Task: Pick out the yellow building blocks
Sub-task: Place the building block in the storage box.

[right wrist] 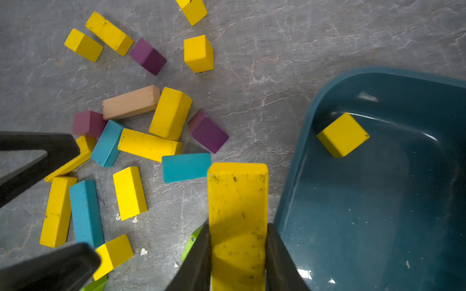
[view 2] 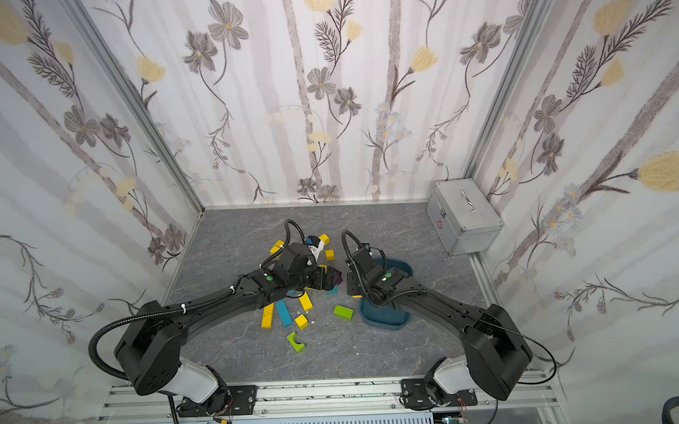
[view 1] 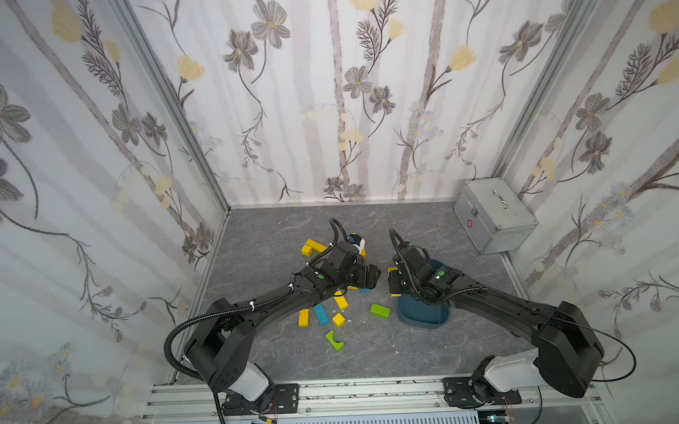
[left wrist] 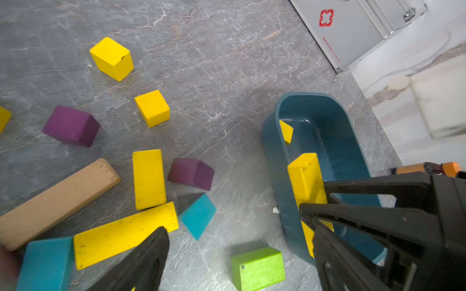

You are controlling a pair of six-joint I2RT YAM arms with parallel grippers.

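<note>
Up close at the wrists, right jaws clamp a yellow bar [right wrist: 237, 201]; left jaws gape empty.

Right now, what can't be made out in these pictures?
The blue tub: in both top views the right arm covers most of its inside.
The purple blocks: in a top view the left arm covers them.
The yellow bar in the right gripper: its held end runs off the right wrist picture.
The metal box: shut, contents unseen.
The white specks: too small to identify.
</note>
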